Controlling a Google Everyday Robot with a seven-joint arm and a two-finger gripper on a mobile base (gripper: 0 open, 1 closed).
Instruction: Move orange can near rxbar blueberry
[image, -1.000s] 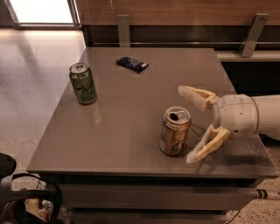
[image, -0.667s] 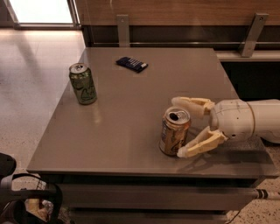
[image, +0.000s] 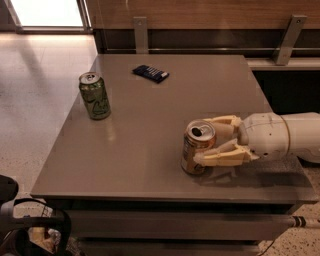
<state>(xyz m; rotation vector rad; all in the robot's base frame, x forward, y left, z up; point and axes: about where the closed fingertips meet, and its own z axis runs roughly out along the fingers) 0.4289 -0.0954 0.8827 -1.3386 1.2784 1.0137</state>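
Observation:
The orange can (image: 192, 149) stands upright near the front right of the grey table (image: 145, 135), its top open. My gripper (image: 202, 141) reaches in from the right at can height. One pale finger lies behind the can and the other (image: 215, 158) crosses its front side, so the fingers are around the can but not yet closed on it. The can rests on the table. The rxbar blueberry (image: 151, 73), a flat dark-blue bar, lies far off at the back of the table, left of centre.
A green can (image: 95, 96) stands upright near the table's left edge. A wooden wall with metal brackets (image: 141, 32) runs behind the table. The floor lies to the left, and dark equipment (image: 20, 225) sits at the lower left.
The gripper has moved left towards the orange can and its fingers have partly closed from wide apart to around the can. The can has stayed in place.

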